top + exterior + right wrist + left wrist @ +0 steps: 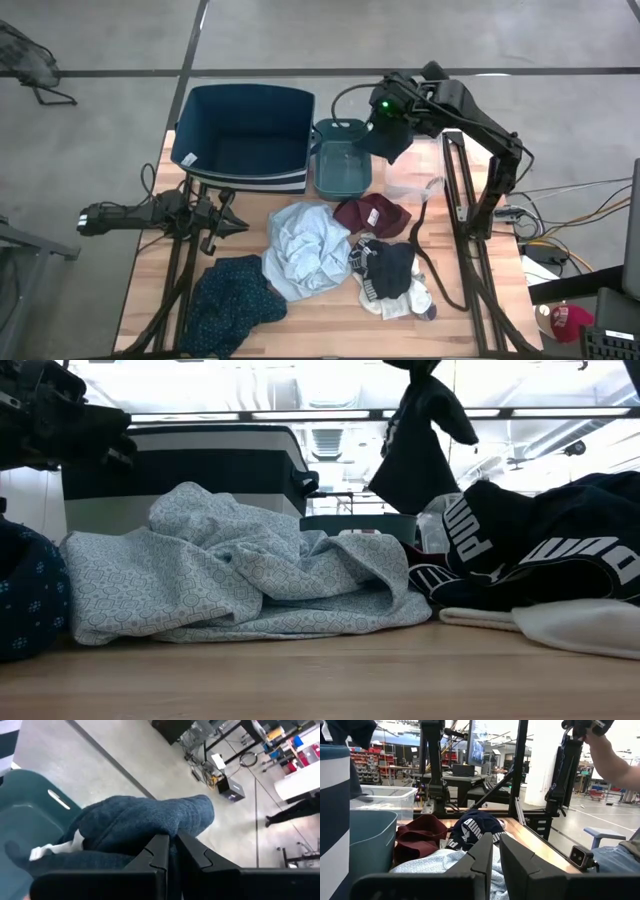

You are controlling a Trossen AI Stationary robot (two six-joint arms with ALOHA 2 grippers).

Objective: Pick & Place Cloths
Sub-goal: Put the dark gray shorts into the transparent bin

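Even, soft light is falling from above on the table (320,310), giving only faint shadows under the cloths. In the low view, ceiling lamps (330,380) are glaring white, so the hanging dark cloth (415,445) is showing almost as a silhouette. The right wrist view is looking blurred and soft.

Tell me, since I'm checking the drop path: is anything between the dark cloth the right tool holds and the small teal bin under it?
Nothing visible. The right tool holds the dark navy cloth hanging just over the small teal bin, with open air between them.
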